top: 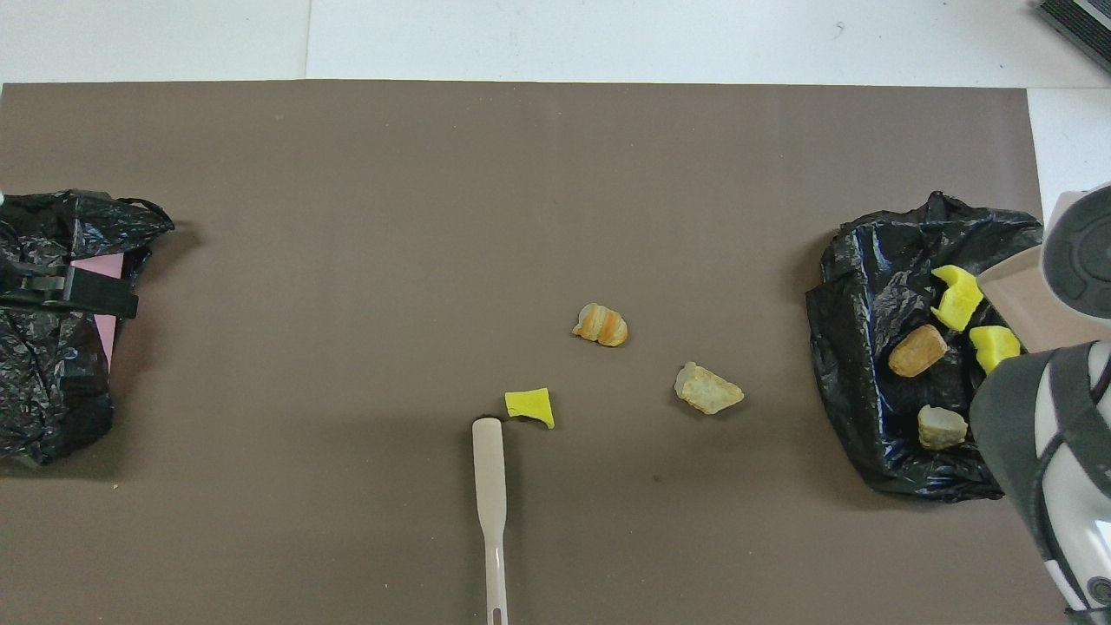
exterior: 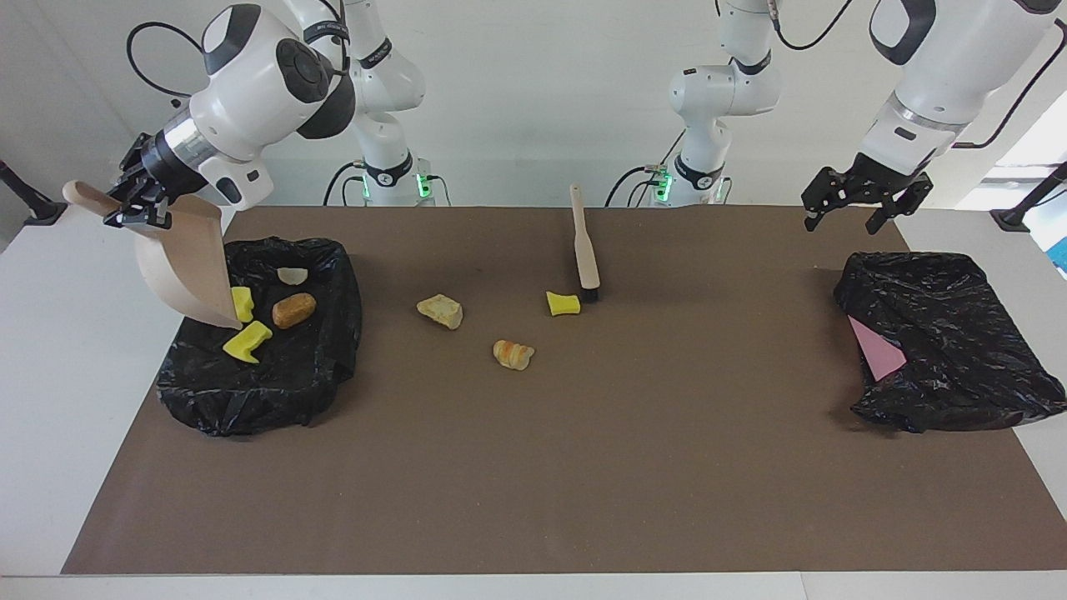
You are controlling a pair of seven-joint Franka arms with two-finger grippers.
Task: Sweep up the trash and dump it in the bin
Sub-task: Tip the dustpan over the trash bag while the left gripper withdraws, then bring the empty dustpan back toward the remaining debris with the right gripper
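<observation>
Table: the brown mat-covered table (exterior: pixel 583 467) carries everything below.
Right-end bin: the crumpled black plastic bin bag (exterior: pixel 275 392) lies under the right gripper; it holds two bright yellow sponge bits (exterior: pixel 247 342), an orange-brown bread-like roll (exterior: pixel 294 309) and a pale beige lump (exterior: pixel 292 274).
Left-end bag: a second black plastic bag (exterior: pixel 942 350) with a flat pink sheet (exterior: pixel 874 350) lies below the left gripper.
Dustpan: the beige plastic dustpan (exterior: pixel 187 267) hangs steeply tipped, lip touching one sponge bit.
Brush: the beige-handled brush (exterior: pixel 583 250) lies mid-table, well apart from both grippers.
Right gripper: the right gripper (exterior: pixel 137 208) pinches the dustpan's handle.
Left gripper: the left gripper (exterior: pixel 850 218) waits, fingers spread, holding nothing.
Loose trash: a yellow sponge bit (exterior: pixel 563 302) touches the brush head; a pale beige lump (exterior: pixel 440 310) and striped orange-brown roll (exterior: pixel 513 354) lie between brush and right gripper.
</observation>
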